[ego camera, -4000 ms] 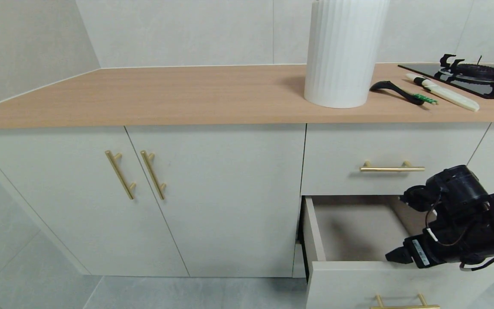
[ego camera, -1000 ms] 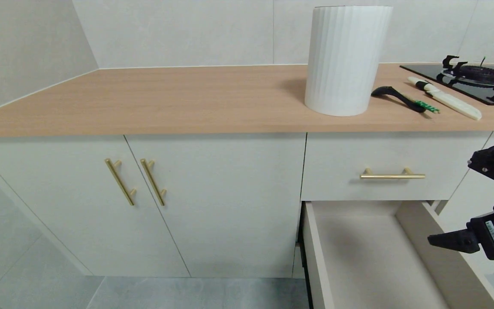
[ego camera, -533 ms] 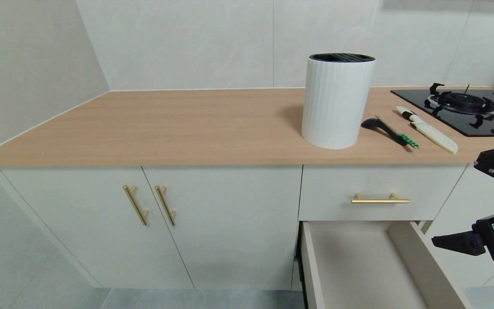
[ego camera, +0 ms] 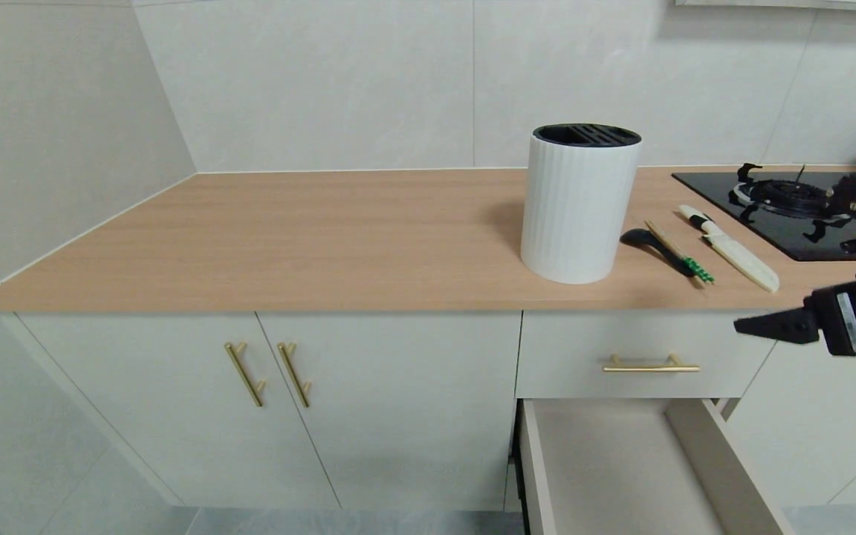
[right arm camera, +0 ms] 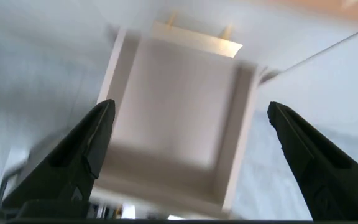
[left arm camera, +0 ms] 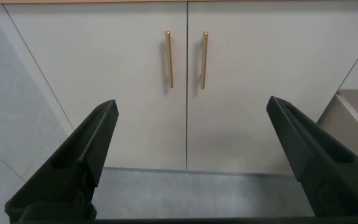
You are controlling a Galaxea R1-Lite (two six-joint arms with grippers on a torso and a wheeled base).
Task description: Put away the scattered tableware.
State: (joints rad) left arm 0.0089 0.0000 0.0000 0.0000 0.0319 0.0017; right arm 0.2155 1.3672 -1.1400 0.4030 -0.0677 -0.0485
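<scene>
Scanning the head view first: the wooden tabletop (ego camera: 324,238) carries a white ribbed holder (ego camera: 580,212) with a black slotted top, standing upright. Just to its right lie the scattered pieces, a black ladle (ego camera: 636,238), a wooden stick with a green tip (ego camera: 668,238) right alongside its handle, and a white-bladed knife (ego camera: 734,253) a little farther right, near the black stove (ego camera: 777,215). Below the tabletop edge the upper drawer (ego camera: 584,349) is closed, and the lower drawer (ego camera: 606,475) stands pulled out, its pale floor bare. At the right edge, the right fingers (ego camera: 770,327) hover in front of the cabinet at about upper-drawer height, pointing left, well apart from the tableware.

Over to the left wrist view: the left fingers (left arm camera: 86,155) are spread wide with nothing between them, facing the double cabinet doors (left arm camera: 135,93) with their two gold handles (left arm camera: 169,59), grey floor (left arm camera: 185,193) beneath.

And the right wrist view: the right fingers are likewise spread wide and hold nothing. Between them, blurred, is the pulled-out drawer, seen from above.
</scene>
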